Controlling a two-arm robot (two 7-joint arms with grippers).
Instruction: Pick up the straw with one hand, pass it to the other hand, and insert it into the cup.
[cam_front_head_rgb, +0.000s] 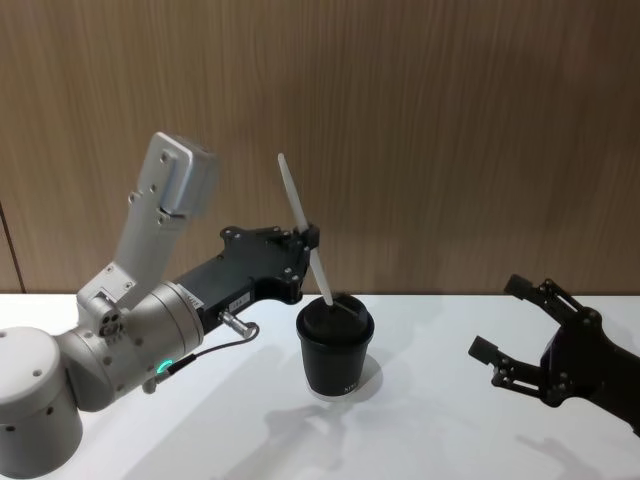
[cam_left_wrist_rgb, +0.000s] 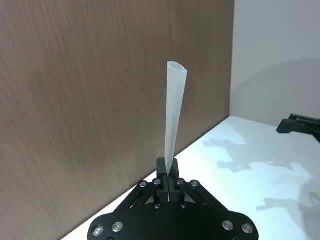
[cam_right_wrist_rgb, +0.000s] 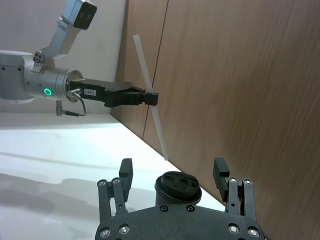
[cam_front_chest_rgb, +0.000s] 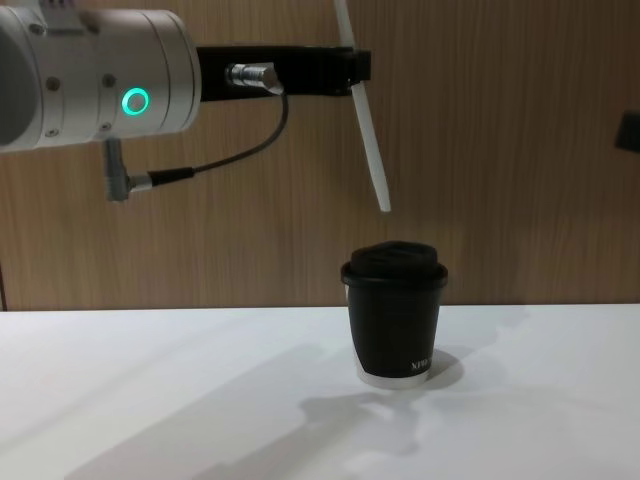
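Straw (cam_front_head_rgb: 301, 213) was clamped mid-length in left gripper (cam_front_head_rgb: 311, 238), tilted, lower tip hanging clear above cup (cam_front_chest_rgb: 394, 312) lid. Right gripper (cam_front_head_rgb: 510, 320) sat spread and empty, well right of cup.

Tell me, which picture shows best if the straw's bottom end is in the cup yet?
The chest view: from the side, the straw tip hangs in the air above the cup lid. The head view makes it look like it touches. The right wrist view shows a gap too. The left wrist view shows just the top part, pinched in the left gripper.
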